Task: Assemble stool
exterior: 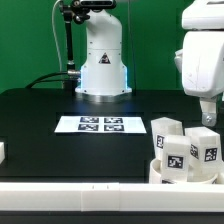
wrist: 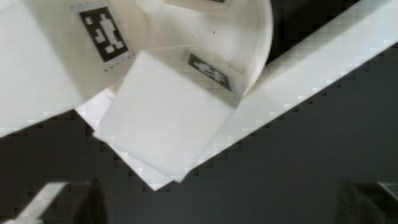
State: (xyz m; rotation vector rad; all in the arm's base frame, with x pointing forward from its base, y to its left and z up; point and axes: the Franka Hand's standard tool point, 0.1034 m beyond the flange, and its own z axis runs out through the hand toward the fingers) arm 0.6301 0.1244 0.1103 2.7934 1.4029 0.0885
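Exterior view: I see arm's fingers [exterior: 208, 122] hanging over stool parts at that view's lower right. Seat [exterior: 160, 175] rests on surface [exterior: 40, 115] with legs [exterior: 203, 152] standing in it. Finger state: open. Marker board [exterior: 100, 124] well apart. I judge assembly partly done.
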